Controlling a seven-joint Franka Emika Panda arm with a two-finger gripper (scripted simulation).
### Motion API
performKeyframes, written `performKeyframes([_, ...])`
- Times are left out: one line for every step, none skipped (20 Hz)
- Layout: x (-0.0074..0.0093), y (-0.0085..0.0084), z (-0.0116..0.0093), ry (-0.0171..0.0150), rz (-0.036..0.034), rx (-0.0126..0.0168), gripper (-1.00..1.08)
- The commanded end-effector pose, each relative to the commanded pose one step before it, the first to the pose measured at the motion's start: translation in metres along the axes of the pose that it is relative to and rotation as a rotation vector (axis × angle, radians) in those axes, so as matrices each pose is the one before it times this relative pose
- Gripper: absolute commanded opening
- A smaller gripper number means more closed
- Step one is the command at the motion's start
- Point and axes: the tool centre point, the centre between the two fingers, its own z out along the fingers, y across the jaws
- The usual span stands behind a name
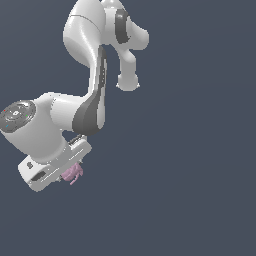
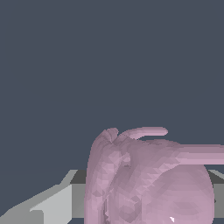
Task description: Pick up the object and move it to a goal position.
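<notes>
The object (image 1: 74, 174) is a small pink-mauve lumpy item with thin nubs, sitting right under the white gripper head at the exterior view's lower left. My gripper (image 1: 70, 170) is shut on it; the head hides the fingers in that view. In the wrist view the object (image 2: 148, 183) looms large between the two grey fingers (image 2: 54, 205), which press against its sides. One long nub sticks out sideways past the far finger. Nothing shows beneath the object but flat dark ground.
The white arm (image 1: 90, 105) folds down from the top of the exterior view to the gripper. A plain dark blue-grey surface (image 1: 190, 190) fills everything else in both views. No goal marker shows.
</notes>
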Motion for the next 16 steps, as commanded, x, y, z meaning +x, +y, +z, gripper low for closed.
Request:
performKeyframes([-0.00241,0.00759,-0.00337,-0.00034,-0.0007,0.00001,-1.0])
performKeyframes([-0.00079,0.00238,-0.00099,0.0,0.0,0.0,-1.0])
performKeyframes([-0.00069,0.00214,-0.00088,0.0,0.0,0.0,-1.0])
performKeyframes([-0.00061,0.00191,-0.00079,0.0,0.0,0.0,-1.0])
performKeyframes([-0.00053,0.0017,-0.00069,0.0,0.0,0.0,-1.0])
performKeyframes([-0.00046,0.0015,-0.00061,0.0,0.0,0.0,-1.0])
performKeyframes([-0.00039,0.00131,-0.00053,0.0,0.0,0.0,-1.0])
performKeyframes([-0.00032,0.00113,-0.00045,0.0,0.0,0.0,-1.0])
performKeyframes([-0.00025,0.00096,-0.00037,0.0,0.0,0.0,-1.0])
performKeyframes([-0.00019,0.0008,-0.0003,0.0,0.0,0.0,-1.0])
performKeyframes([-0.00014,0.00065,-0.00024,0.0,0.0,0.0,-1.0])
performKeyframes([-0.00009,0.00051,-0.00018,0.0,0.0,0.0,-1.0])
performKeyframes([-0.00005,0.00038,-0.00013,0.0,0.0,0.0,-1.0])
performKeyframes([-0.00002,0.00026,-0.00008,0.0,0.0,0.0,-1.0])
performKeyframes([-0.00001,0.00015,-0.00004,0.0,0.0,0.0,-1.0])
performKeyframes([0.0,0.00005,-0.00001,0.0,0.0,0.0,-1.0])
